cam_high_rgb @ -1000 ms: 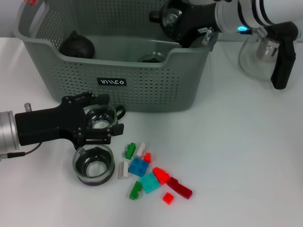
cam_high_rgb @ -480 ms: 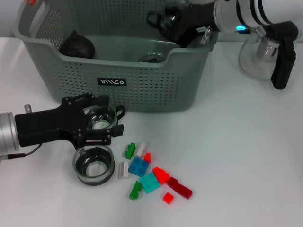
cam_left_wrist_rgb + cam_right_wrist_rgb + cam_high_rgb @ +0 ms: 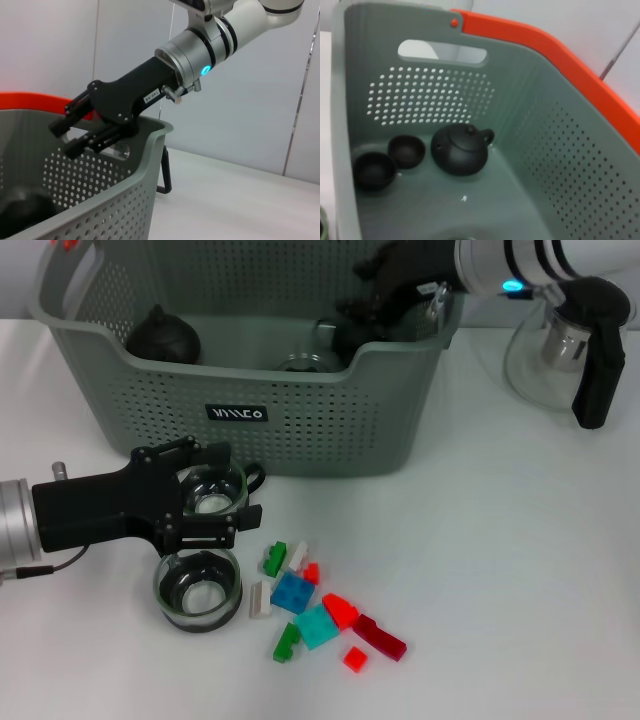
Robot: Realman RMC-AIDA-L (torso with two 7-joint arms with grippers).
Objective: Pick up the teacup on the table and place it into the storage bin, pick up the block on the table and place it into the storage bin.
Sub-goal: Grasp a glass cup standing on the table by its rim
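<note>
Teacup (image 3: 213, 492) on the desk (image 3: 500, 570) sits below the open left tool (image 3: 208, 508); right tool (image 3: 375, 300), grip unclear, reaches into the storage bin (image 3: 300, 430).

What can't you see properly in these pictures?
- Head view: the right gripper dips inside the bin; the bin's wall hides whatever it holds.
- Head view: the left gripper covers part of a glass cup.
- Right wrist view: the bin's near floor is cut off by the edge.
</note>
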